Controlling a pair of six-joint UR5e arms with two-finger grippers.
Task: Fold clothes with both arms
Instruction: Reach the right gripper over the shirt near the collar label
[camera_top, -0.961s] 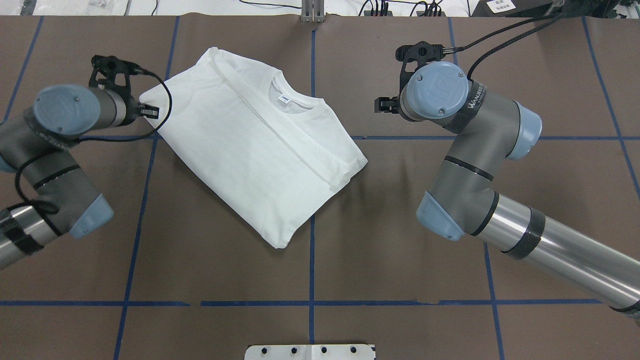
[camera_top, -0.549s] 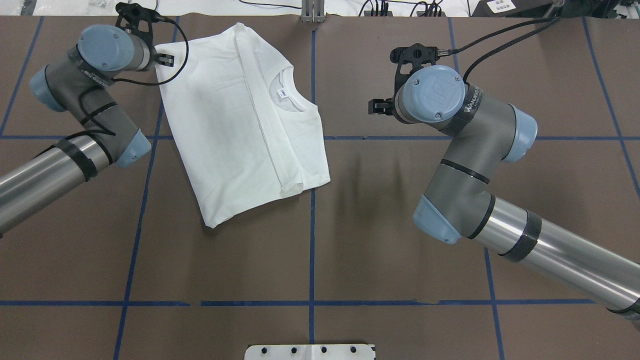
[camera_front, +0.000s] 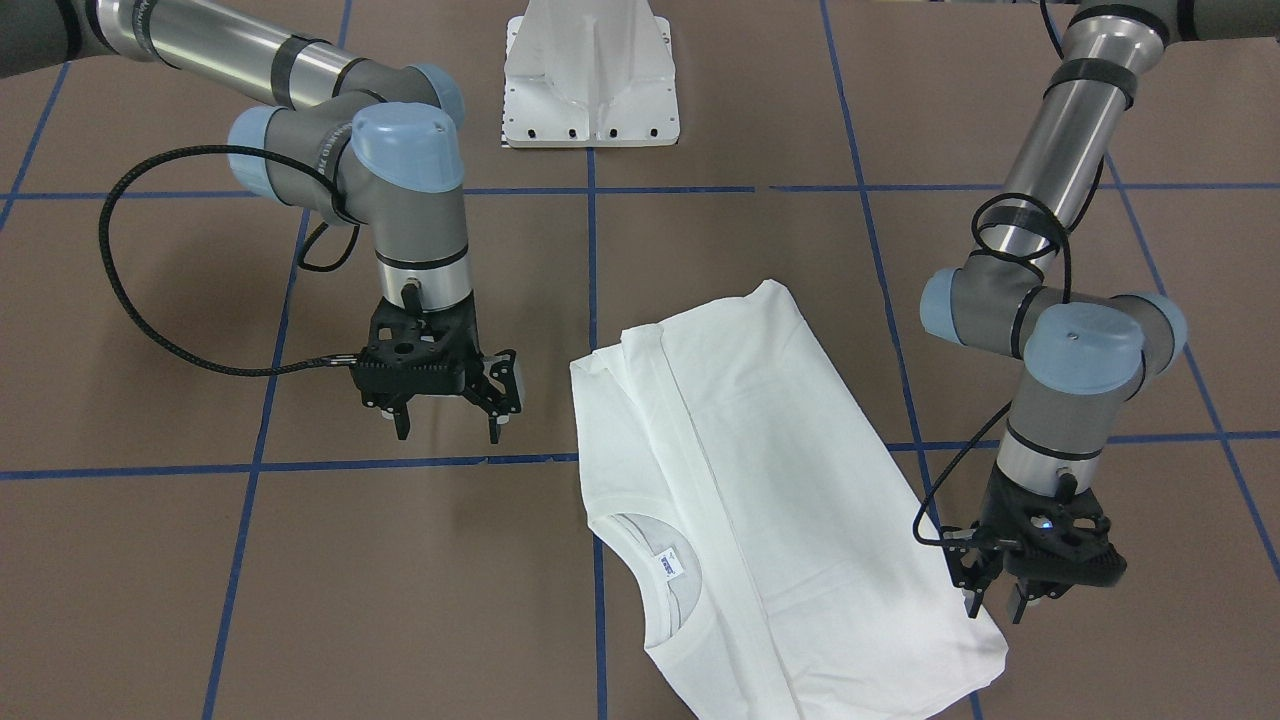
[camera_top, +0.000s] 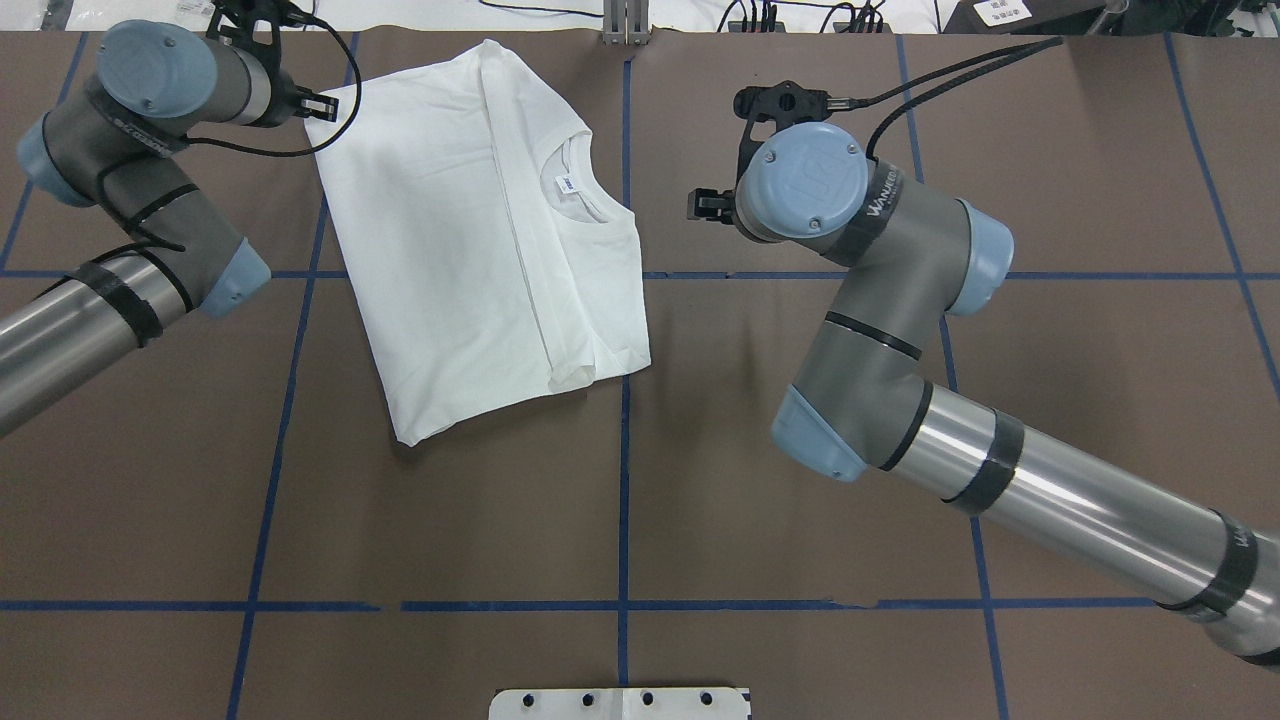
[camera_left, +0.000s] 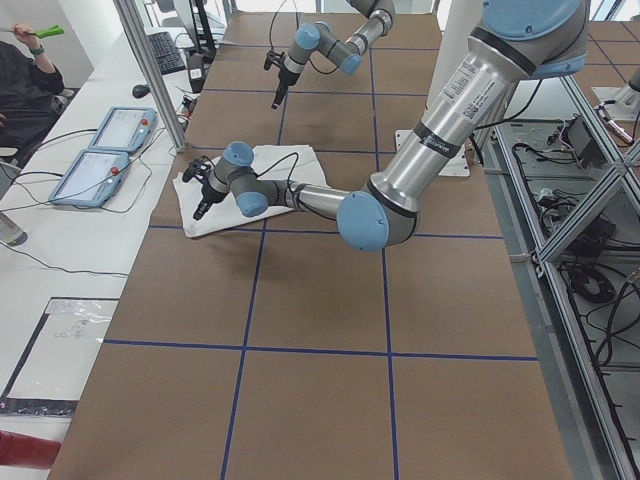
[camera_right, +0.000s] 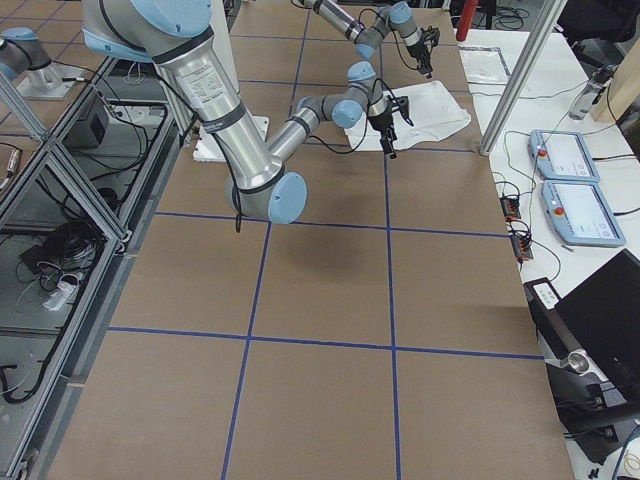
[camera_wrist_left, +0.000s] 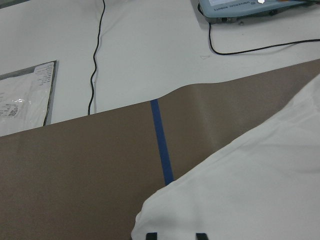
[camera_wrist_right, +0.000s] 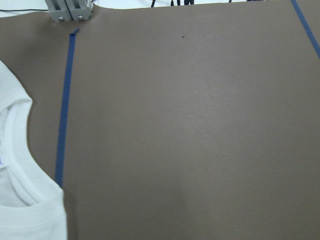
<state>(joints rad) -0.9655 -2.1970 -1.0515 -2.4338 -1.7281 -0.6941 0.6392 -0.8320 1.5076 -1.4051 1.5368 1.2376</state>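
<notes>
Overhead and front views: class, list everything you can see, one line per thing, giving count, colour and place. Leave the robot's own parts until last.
shirt: 1, white, folded, on the table's far half, toward the robot's left
neck label: 1, white with blue print, at the shirt's neck
table cover: 1, brown with a blue tape grid
pedestal base: 1, white, at the robot's edge of the table
arms: 2, silver-grey with pale blue caps, either side of the shirt
left gripper: 1, black, at the shirt's corner, grip unclear
right gripper: 1, black, open over bare table cover
</notes>
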